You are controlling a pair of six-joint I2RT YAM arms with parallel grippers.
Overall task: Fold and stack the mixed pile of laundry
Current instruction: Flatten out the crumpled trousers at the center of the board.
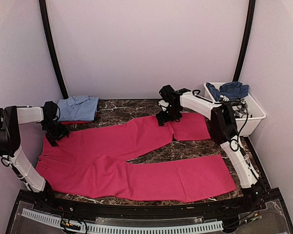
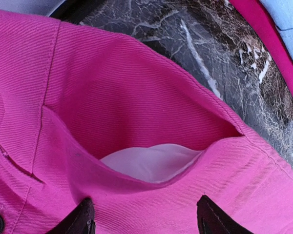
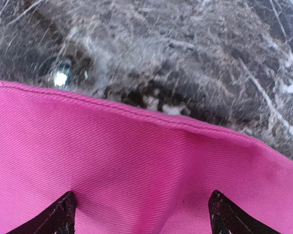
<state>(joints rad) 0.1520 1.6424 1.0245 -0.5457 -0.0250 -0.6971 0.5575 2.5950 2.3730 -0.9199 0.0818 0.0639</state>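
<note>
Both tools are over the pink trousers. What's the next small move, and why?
Probably lower both and close on the cloth: the left tool hangs open over the pocket, the right tool open over the far leg at its edge, and the pink trousers lie spread flat, not yet folded.

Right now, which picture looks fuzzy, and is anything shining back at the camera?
Right wrist view: the table looks smeary, with one bright glint of light at upper left, while the pink trousers look crisp. Left wrist view: sharp, you can see the trousers' weave and the white pocket lining. Top view: soft, even light, hardly any shadows or glare.
</note>
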